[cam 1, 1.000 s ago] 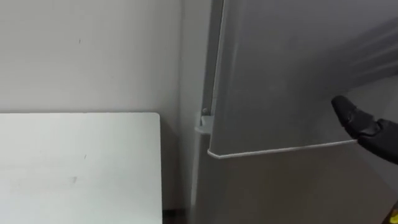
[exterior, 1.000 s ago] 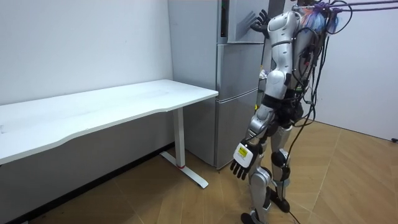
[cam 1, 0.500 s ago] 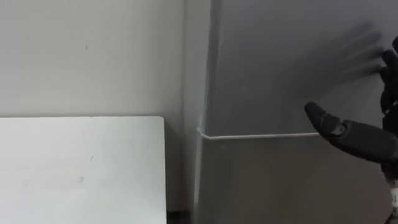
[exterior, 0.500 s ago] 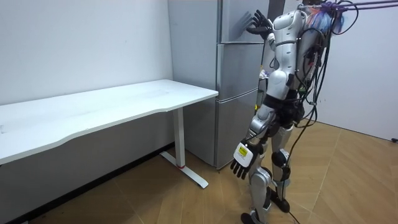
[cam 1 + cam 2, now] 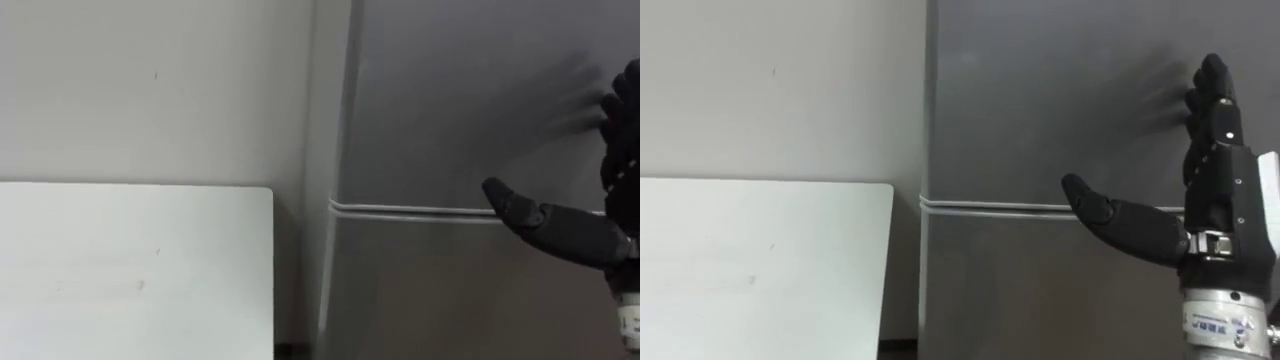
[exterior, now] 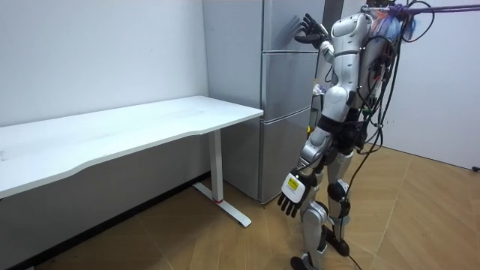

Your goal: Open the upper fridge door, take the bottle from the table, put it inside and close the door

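Bottle probably inside, we judge, behind the closed upper fridge door (image 5: 1060,100): our right hand (image 5: 1225,210) lays straight, released fingers (image 5: 1212,95) against it to seat it; left hand (image 6: 291,193) hangs loose, empty, well below the tabletop (image 6: 135,124).

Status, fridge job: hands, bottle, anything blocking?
Right hand open, raised at the upper fridge door. Left hand open, hanging low. No bottle in either hand. Door shut.

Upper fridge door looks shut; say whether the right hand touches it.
Cannot tell: right eye view shows right hand before upper fridge door, contact hidden.
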